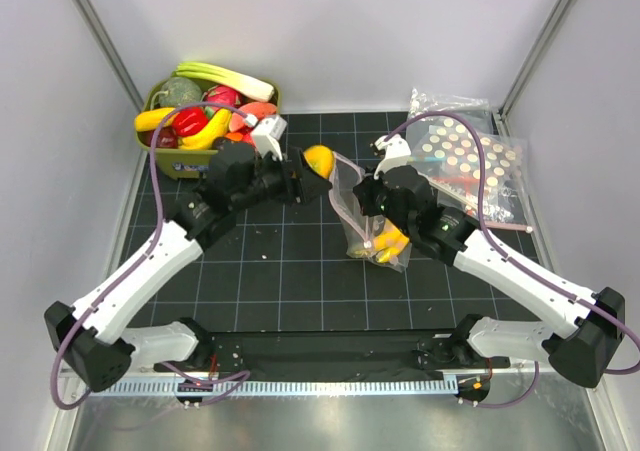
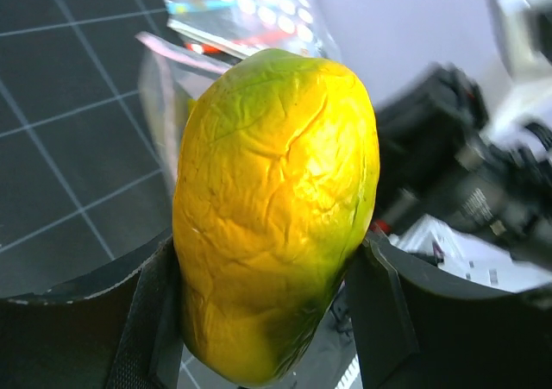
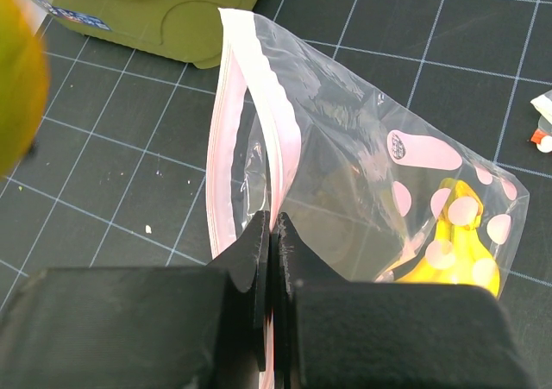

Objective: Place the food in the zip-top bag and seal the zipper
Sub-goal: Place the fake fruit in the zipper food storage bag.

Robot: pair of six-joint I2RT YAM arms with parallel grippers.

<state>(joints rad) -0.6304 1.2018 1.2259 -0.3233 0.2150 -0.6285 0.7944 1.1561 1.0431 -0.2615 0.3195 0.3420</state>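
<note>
orange-yellow fruit [image 2: 276,208] clamped between the fingers of the left gripper [image 2: 263,320], held just beside the mouth of the zip-top bag [image 3: 362,147], pinkish zipper [image 3: 226,130] edge pinched by the closed right gripper [image 3: 269,234], banana bunch [image 3: 457,251] seen inside the bag, green basket [image 3: 172,18] set behind

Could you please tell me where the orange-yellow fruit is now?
In the top view the orange-yellow fruit sits in the left claw, just left of the zip-top bag the right claw pinches.

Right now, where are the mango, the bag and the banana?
mango [image 2: 276,208], left wrist view, middle of its skin.
bag [image 3: 345,130], right wrist view, clear side wall.
banana [image 3: 454,234], right wrist view, yellow body inside the bag.
</note>
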